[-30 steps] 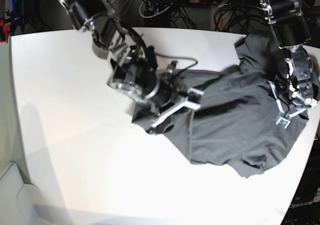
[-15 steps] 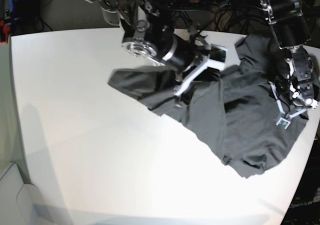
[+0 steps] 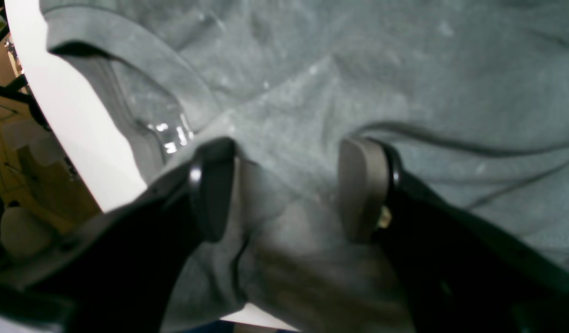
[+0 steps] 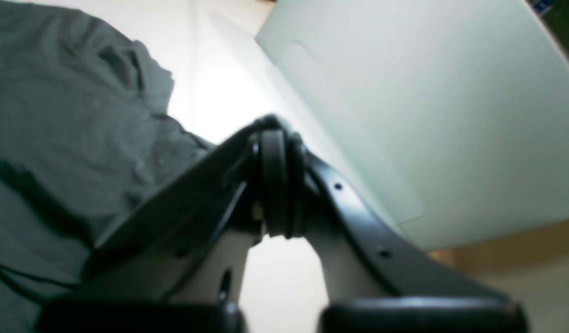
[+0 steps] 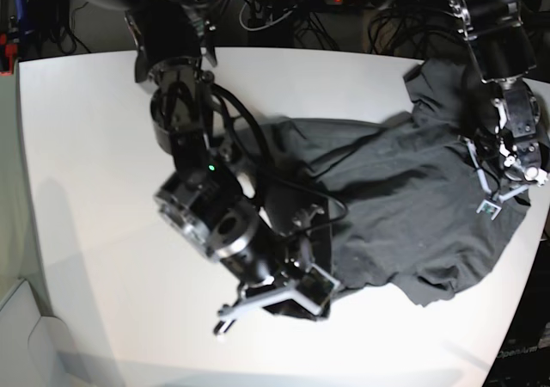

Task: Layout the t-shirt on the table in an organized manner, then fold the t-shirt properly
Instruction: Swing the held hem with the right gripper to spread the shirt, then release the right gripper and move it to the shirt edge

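On the table's (image 5: pixel 103 146) right half the t-shirt (image 5: pixel 412 206) lies rumpled, its far part close to the right edge. In the last second the right gripper (image 5: pixel 230 318) has swung from the shirt's left edge up to the back of the table and now down to the front, beside the near hem. Its jaws are pressed together and the wrist view shows a fold of the shirt between them, the cloth hanging from the tips. The left gripper (image 5: pixel 491 196) has stayed on the shirt's right side, jaws apart with cloth bulging between the pads (image 3: pixel 363 185). The shirt looks only partly spread; folding seems some way off.
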Controlling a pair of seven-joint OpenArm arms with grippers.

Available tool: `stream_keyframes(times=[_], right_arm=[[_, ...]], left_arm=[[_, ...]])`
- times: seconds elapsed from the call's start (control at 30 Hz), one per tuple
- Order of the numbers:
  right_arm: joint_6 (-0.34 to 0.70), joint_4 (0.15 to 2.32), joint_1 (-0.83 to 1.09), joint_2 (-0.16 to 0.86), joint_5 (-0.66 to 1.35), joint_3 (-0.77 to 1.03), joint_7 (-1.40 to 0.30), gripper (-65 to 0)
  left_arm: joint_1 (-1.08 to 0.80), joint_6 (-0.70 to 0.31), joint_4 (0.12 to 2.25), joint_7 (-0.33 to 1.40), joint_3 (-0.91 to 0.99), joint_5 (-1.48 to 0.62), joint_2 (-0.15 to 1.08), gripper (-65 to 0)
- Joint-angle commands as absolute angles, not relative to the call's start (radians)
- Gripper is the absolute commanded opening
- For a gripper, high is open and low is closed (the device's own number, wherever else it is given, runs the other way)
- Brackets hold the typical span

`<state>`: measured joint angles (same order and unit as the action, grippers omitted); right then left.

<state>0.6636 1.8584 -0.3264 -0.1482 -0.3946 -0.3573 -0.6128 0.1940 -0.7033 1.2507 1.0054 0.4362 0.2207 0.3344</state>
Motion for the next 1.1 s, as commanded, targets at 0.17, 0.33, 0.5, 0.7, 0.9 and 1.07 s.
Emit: stream_keyframes(times=[0.17,0.33,0.5,0.7,0.9,1.07], right_arm=[[0.598,1.412,-0.461,-0.157,-0.404,-0.354,-0.610,-65.0],[0.361,1.176,-0.593,-0.157,-0.397,-0.213,-0.602,-65.0],[0.325,1.090,-0.674,-0.157,-0.397,-0.033,-0.611,-58.2],[0.326,1.090,-0.584,-0.133,-0.403,-0.068,-0.611,-33.8],[0.326,1.276,-0.446,-0.044,-0.398,-0.153,-0.676,-31.5],[0.518,1.540,-0.326,-0.027,-0.401,-0.173,-0.802,-31.5]], left_arm=[[0.194,-0.698,1.277,1.001,0.440,0.223,0.352,-29.9],[0.163,-0.698,1.282,1.000,0.441,0.220,0.367,-29.9],[0.145,-0.698,1.282,1.000,0.443,0.216,0.371,-29.9],[0.148,-0.698,1.282,1.000,0.532,0.217,0.367,-29.9],[0.143,-0.698,1.282,1.000,0.538,0.222,0.371,-29.9],[0.153,-0.698,1.283,1.000,0.530,0.223,0.364,-29.8]])
